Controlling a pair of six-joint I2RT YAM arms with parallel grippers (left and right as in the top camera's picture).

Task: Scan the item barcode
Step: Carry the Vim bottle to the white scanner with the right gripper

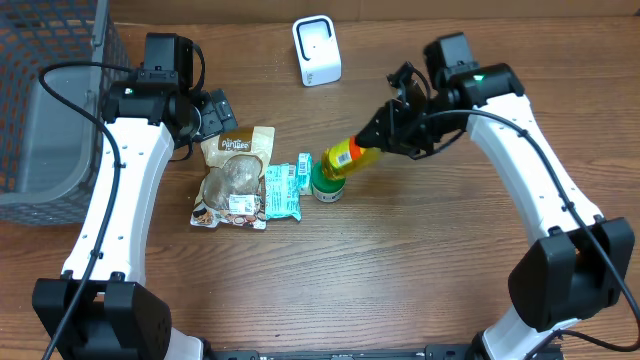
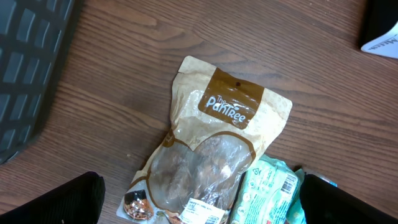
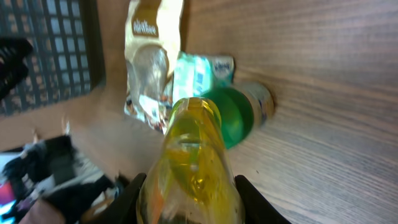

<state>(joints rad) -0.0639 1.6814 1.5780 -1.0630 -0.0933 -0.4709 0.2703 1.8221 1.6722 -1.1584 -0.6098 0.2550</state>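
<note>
Yellow bottle [image 3: 189, 162] clamped in right hand [image 1: 385, 132], tilted probably to show scanner [image 1: 316, 50] its barcode; left hand [image 1: 212, 112] gapes empty.

Overhead looks down — close wrist views share the pouch [image 2: 211, 155].

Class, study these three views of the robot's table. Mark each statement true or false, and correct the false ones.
1. The right gripper holds the yellow bottle. True.
2. The left gripper grips the brown pouch. False: it is open above the pouch and holds nothing.
3. The white scanner stands apart from the group of items. True.
4. The teal packet leans against the scanner. False: it lies on the table right beside the pouch, away from the scanner.
</note>
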